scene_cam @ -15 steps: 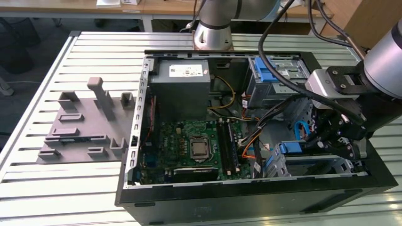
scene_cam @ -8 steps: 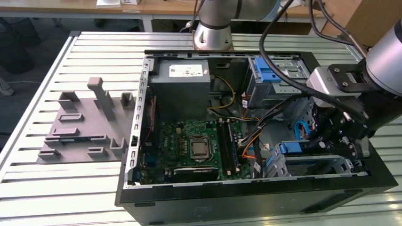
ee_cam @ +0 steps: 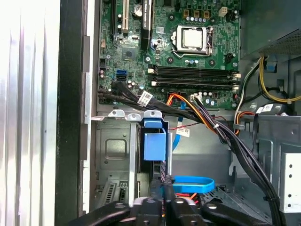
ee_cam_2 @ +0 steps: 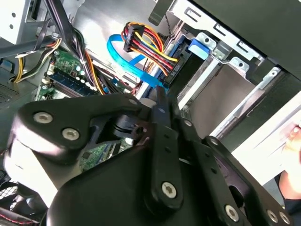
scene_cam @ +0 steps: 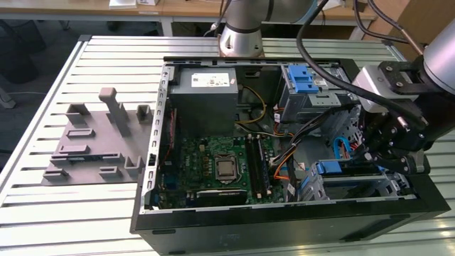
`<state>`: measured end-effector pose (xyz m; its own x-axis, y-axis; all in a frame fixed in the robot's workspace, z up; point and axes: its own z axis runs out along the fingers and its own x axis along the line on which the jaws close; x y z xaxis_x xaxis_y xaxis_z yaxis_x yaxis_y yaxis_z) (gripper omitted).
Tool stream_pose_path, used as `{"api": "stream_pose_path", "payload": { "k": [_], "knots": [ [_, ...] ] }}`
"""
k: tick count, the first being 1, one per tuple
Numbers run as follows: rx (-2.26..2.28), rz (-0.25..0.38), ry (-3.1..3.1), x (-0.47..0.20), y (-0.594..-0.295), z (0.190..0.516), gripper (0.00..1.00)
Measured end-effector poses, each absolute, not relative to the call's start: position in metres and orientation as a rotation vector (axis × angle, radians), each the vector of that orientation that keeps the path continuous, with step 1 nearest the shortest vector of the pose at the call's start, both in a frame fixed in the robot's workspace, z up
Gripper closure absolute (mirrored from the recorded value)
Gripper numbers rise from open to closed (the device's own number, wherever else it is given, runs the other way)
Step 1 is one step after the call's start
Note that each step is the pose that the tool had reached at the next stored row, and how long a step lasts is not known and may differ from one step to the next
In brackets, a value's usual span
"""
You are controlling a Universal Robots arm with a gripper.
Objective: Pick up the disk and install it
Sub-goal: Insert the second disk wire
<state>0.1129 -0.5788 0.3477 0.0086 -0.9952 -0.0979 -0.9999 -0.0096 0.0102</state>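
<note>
Open PC case point(scene_cam: 284, 229) sat on slatted alu table point(scene_cam: 42, 213), filling centre and right of the exterior view. The disk point(scene_cam: 341, 169) was in the lower right of that frame, already in the drive bay at the case's front corner, w/ its blue bracket facing the motherboard point(scene_cam: 213, 165). In the first wrist view the disk point(ee_cam: 154, 143) showed edge-on, standing betw. the bay's metal walls, blue tab outermost. Gripper point(scene_cam: 373, 157) hung right over that bay, arm coming in from the exterior view's right. In both wrist views its tips point(ee_cam: 164, 190) point(ee_cam_2: 162, 101) were close together but still slightly open; it sat just beside the disk's end, but whether it touched or pinched anything couldn't be told. A blue flat cable point(ee_cam: 190, 183) looped just beside the tips, and a bundle of coloured wires point(ee_cam_2: 146, 42) ran to a plug near the bay. Grey power supply box point(scene_cam: 202, 101) sat in the upper part of the case, silver cage w/ blue latch point(scene_cam: 306, 85) to the exterior view's right of it. Grey fixture plate point(scene_cam: 92, 144) lay on the table at left, well apart from the case.
</note>
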Motion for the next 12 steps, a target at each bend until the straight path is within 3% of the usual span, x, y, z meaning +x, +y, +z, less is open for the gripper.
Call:
{"api": "stream_pose_path", "payload": {
  "k": [2, 12],
  "knots": [
    [-2.186, 0.119, 2.166, 0.1129, -0.5788, 0.3479, 0.89],
    [-2.186, 0.118, 2.166, 0.1129, -0.5788, 0.3483, 0.89]
  ]
}}
